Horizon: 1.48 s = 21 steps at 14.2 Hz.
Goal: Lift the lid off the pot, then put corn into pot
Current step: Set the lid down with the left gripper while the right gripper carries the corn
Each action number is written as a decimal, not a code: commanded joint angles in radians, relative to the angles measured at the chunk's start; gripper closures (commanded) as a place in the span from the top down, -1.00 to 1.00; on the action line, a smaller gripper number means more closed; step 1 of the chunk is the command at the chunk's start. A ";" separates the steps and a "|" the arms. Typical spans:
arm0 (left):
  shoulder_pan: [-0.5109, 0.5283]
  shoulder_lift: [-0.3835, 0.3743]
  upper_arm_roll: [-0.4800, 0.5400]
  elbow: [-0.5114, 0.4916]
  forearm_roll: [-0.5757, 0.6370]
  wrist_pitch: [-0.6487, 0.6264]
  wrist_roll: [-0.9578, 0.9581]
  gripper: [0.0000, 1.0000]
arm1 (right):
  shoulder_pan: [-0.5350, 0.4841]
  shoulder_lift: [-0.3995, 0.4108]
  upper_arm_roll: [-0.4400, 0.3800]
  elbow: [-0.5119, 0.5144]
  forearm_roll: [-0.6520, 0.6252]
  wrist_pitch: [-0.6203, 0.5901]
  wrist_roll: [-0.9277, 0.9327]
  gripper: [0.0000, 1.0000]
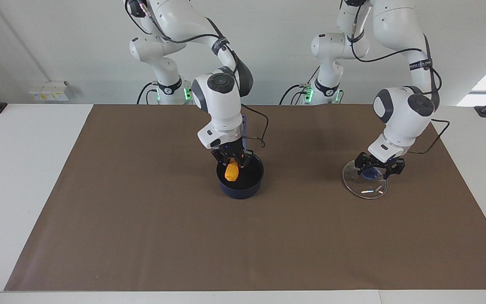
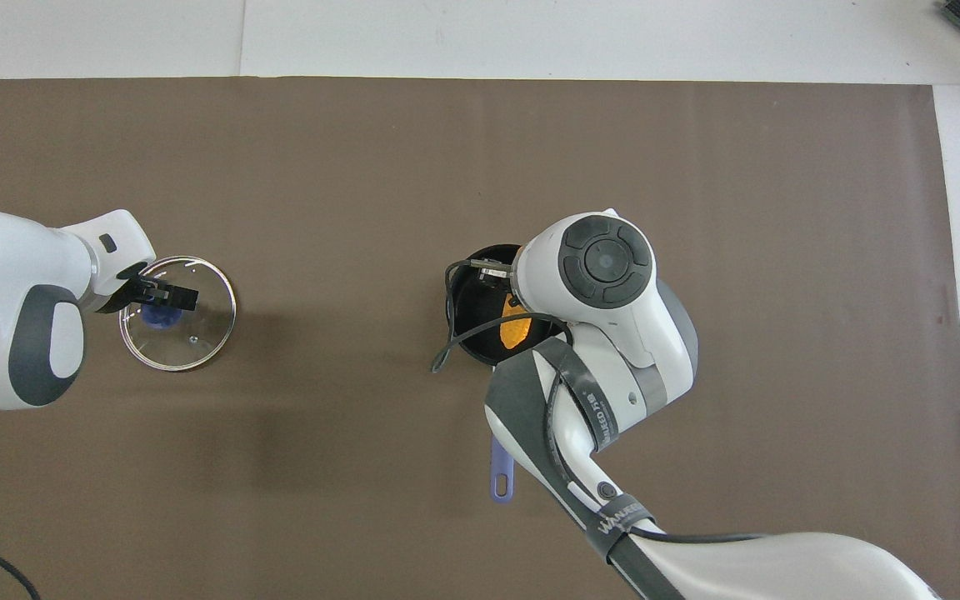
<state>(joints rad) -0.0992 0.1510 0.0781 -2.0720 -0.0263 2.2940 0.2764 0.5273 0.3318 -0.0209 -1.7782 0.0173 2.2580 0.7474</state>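
Facing view is showing the right end effector [image 1: 231, 163] hanging just over the mouth of the small dark navy-blue saucepan with a black inside [image 1: 243, 192]. It is pinching the upper end of the small yellow-orange corn cob with a bumpy kernel surface [image 1: 231, 172]. The cob is pointing down and dipping below the saucepan's rim; whether it is touching the bottom cannot be told. The saucepan is sitting near the middle of the brown mat [image 1: 141, 211] that is covering the white bench [image 1: 15, 169]. Its long straight blue handle [image 1: 246, 121] is pointing toward the robots, and the right arm is hiding most of it.

Toward the left arm's end of the bench, well apart from the saucepan, the round clear glass lid with a thin metal rim [image 1: 367, 191] is lying low on the mat. The left end effector [image 1: 379, 166] is sitting right at the lid's blue centre knob [image 1: 369, 173]; it is spread open, not pressed together on the knob.

From overhead, the right arm's wrist is covering much of the saucepan [image 2: 467, 275]. The corn cob [image 2: 514, 332] is showing inside the rim, and the end of the handle [image 2: 501, 485] is sticking out nearer to the robots.
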 commanded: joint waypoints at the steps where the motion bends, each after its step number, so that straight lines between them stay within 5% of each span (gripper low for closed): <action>1: 0.003 -0.004 -0.008 0.133 -0.012 -0.161 0.007 1.00 | 0.010 0.023 0.015 -0.015 0.009 0.048 -0.033 -1.00; 13: 0.013 -0.031 -0.008 0.559 0.003 -0.737 -0.178 1.00 | 0.008 0.049 0.015 -0.043 0.009 0.091 -0.091 -1.00; 17: 0.013 -0.120 -0.009 0.566 0.005 -0.827 -0.183 1.00 | 0.008 0.047 0.015 -0.044 0.009 0.091 -0.106 -0.66; 21: 0.012 -0.188 -0.015 0.480 0.003 -0.841 -0.229 1.00 | 0.008 0.049 0.015 -0.044 0.007 0.091 -0.108 -0.58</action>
<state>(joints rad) -0.0960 0.0091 0.0733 -1.5201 -0.0260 1.4494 0.0703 0.5450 0.3820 -0.0129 -1.8091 0.0172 2.3202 0.6732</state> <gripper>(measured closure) 0.000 0.612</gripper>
